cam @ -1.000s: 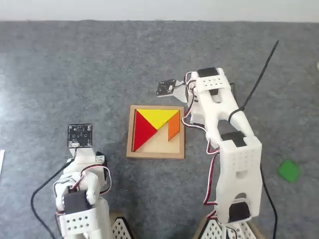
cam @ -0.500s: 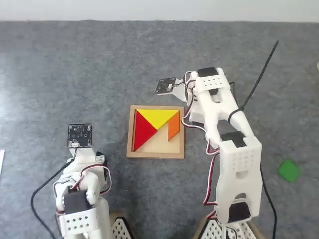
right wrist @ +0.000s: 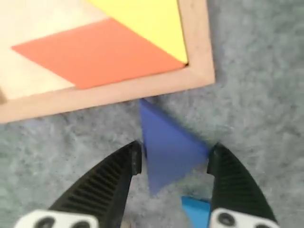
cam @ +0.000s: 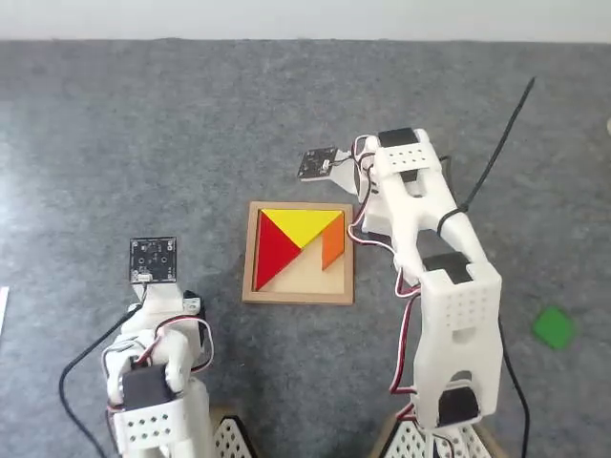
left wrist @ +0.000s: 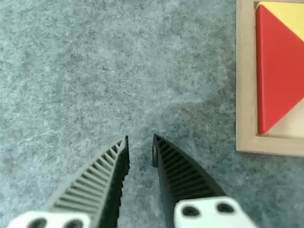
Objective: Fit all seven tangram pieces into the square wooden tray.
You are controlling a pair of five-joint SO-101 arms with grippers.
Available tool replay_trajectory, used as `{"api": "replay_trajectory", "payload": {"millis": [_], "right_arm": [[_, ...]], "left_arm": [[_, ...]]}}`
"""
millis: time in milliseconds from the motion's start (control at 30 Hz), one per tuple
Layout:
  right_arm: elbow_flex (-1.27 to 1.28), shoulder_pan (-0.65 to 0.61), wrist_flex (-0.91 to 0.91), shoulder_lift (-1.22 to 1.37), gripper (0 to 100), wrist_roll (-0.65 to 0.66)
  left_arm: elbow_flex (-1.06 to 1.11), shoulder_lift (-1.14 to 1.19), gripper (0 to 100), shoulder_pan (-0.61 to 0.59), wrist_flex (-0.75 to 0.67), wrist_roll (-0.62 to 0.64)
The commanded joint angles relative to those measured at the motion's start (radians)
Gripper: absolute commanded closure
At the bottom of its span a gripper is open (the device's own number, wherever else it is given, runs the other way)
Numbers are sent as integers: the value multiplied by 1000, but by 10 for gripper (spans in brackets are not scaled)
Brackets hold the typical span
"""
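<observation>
right claw (right wrist: 175,151) spread astride blue triangle (right wrist: 164,135) (beside tray (right wrist: 194,47)) | left claw (left wrist: 140,140) slightly parted over carpet (left wrist: 71,71)

On your table (cam: 143,143) lies the tray (cam: 298,298), with the far triangle (cam: 304,225) along its back wall, the left triangle (cam: 275,250) and the parallelogram (cam: 332,244) at its sides, and the loose triangle (right wrist: 164,137) just outside, between your right gripper's (right wrist: 175,148) fingers (right wrist: 118,175).

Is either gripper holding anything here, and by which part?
The left gripper holds nothing. The blue triangle sits inside the right gripper, just outside the tray. Whether it is actually gripped cannot be told.
</observation>
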Motion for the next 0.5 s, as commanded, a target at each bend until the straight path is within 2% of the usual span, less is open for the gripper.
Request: {"api": "replay_trajectory", "payload": {"millis": [0, 333, 467], "right_arm": [[-8, -4, 12, -128, 775, -37], [-6, -1, 81, -189, 770, -41], [-6, -1, 59, -111, 693, -38]], "left_arm": [[-12, -18, 918, 3, 3, -2], [-12, -18, 918, 3, 3, -2], [-12, -18, 918, 3, 3, -2]]}}
